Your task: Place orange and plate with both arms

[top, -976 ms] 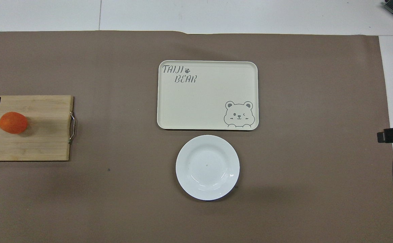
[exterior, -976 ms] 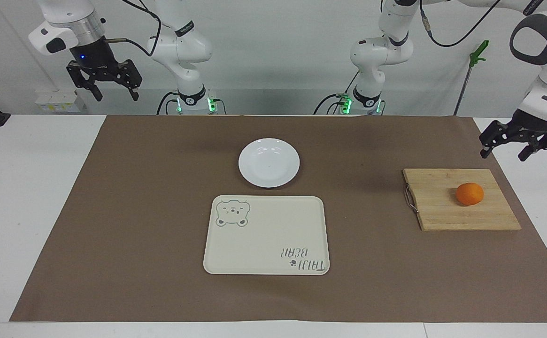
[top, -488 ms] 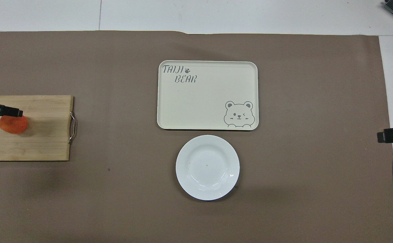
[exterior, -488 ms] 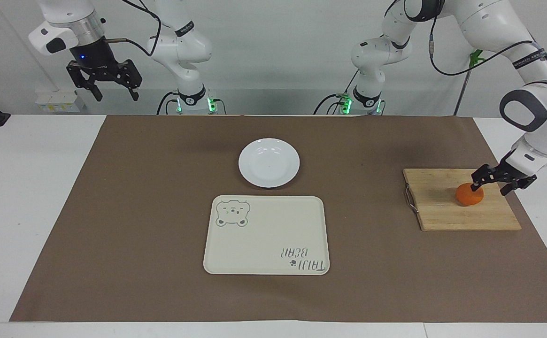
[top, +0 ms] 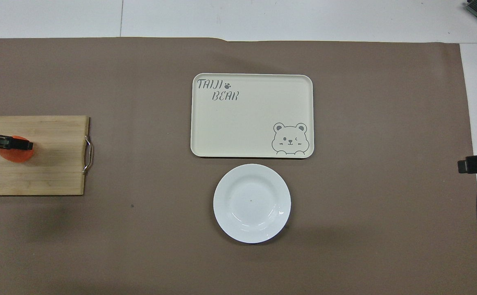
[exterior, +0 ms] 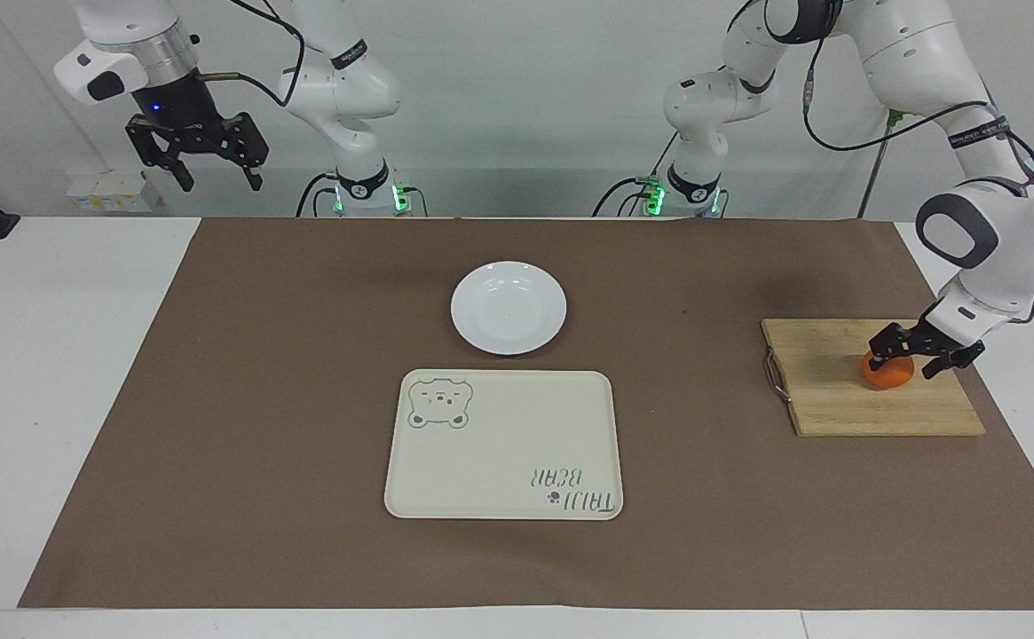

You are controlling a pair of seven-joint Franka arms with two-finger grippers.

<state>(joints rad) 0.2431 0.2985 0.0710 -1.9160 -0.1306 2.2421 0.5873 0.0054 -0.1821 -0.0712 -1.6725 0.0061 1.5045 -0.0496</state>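
Left tool [exterior: 905,359] hides orange [exterior: 890,375] top; cutting board [top: 54,172] cut off at overhead edge.

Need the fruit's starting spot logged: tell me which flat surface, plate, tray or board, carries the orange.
The wooden cutting board at the left arm's end carries the orange; the white plate and bear-print tray carry nothing.

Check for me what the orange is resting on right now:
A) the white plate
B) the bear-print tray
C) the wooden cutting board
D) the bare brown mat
C: the orange sits on the wooden cutting board at the left arm's end of the table, with the left gripper down around it; the plate and the tray hold nothing.
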